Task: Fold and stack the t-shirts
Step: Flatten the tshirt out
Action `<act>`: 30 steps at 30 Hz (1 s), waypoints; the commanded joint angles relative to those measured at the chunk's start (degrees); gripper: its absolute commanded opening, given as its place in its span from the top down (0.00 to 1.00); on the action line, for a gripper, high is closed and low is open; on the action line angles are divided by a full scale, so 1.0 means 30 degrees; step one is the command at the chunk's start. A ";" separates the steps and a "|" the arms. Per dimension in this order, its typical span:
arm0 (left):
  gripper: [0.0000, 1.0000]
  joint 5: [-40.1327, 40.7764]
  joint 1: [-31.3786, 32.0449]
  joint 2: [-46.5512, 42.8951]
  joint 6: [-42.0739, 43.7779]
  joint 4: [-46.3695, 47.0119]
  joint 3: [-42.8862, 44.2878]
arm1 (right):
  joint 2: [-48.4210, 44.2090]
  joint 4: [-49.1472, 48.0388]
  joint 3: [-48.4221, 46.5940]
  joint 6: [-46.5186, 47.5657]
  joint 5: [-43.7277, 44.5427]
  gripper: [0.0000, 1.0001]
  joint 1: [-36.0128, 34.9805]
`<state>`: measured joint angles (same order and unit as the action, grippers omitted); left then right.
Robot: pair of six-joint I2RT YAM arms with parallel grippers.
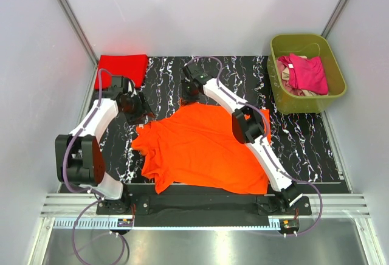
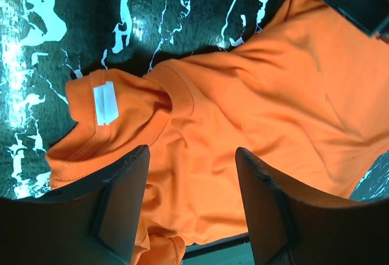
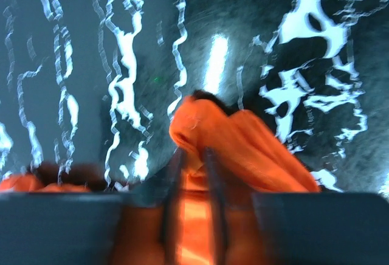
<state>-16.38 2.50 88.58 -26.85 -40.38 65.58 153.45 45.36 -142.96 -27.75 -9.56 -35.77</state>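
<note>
Currently the orange shirt (image 1: 200,149) lies rumpled across the middle of the table (image 1: 304,143), bunched toward the left of the top view, not yet folded. Further back, the left gripper (image 2: 191,204) hovers over the collar (image 2: 176,89), jaws wide apart, nothing held; a white label (image 2: 105,104) faces up just left of the collar. The right gripper (image 3: 191,174) sits at the shirt's far edge, upper centre of the top view, pinched closed on a small peak of orange cloth. That view is blurred, so the depth of bite is unclear. Risks: a thin pinch could slip out under a hard pull and drop the edge in a heap. With only one side held, a drag would skew the shirt and deepen the wrinkles. Left jaws closing here might catch both collar layers. Farthest back, a folded red shirt (image 1: 123,67) upper left, a green bin (image 1: 304,104) of pink clothes (image 1: 307,73) upper right; a wide sweep could disturb the red one.
</note>
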 commanded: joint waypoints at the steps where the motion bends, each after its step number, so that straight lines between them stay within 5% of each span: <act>1: 0.37 -0.0341 -0.0072 -0.1223 -0.0015 0.0599 -0.0618 | 0.0970 0.0962 -0.0805 0.0021 0.2803 0.80 -0.0381; 5: 0.37 0.0479 -0.0219 -0.2423 0.0073 0.0686 -0.0942 | 0.0502 0.0963 -0.2147 0.0166 0.3833 1.00 -0.0353; 8: 0.37 0.1006 -0.0511 -0.3331 0.0015 0.0774 -0.0826 | -0.0228 0.0059 -0.5306 0.0051 0.2612 1.00 -0.0323; 11: 0.36 0.1562 -0.0804 -0.4269 -0.0102 0.0892 -0.0650 | -0.2362 -0.1637 -0.5057 -0.0998 0.0328 1.00 -0.0323; 14: 0.35 0.2003 -0.1211 -0.5089 -0.0190 0.0979 -0.0678 | -0.5933 -0.3456 -0.1550 -0.1765 -0.2307 1.00 -0.0381; 23: 0.34 0.1391 -0.1537 -0.6204 0.0190 0.1477 -0.2435 | -1.8447 -0.8120 2.1907 -0.1856 -0.7033 1.00 -0.0587; 30: 0.30 -0.2914 -0.1304 -0.5357 0.0541 0.2942 -0.3198 | -2.0504 -0.8500 2.7959 -0.1912 -0.9321 0.98 -0.0587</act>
<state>-17.54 -1.85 71.35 -26.63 -36.42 56.10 92.55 22.57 -63.46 -33.17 -31.81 -37.34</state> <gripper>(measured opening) 0.701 0.015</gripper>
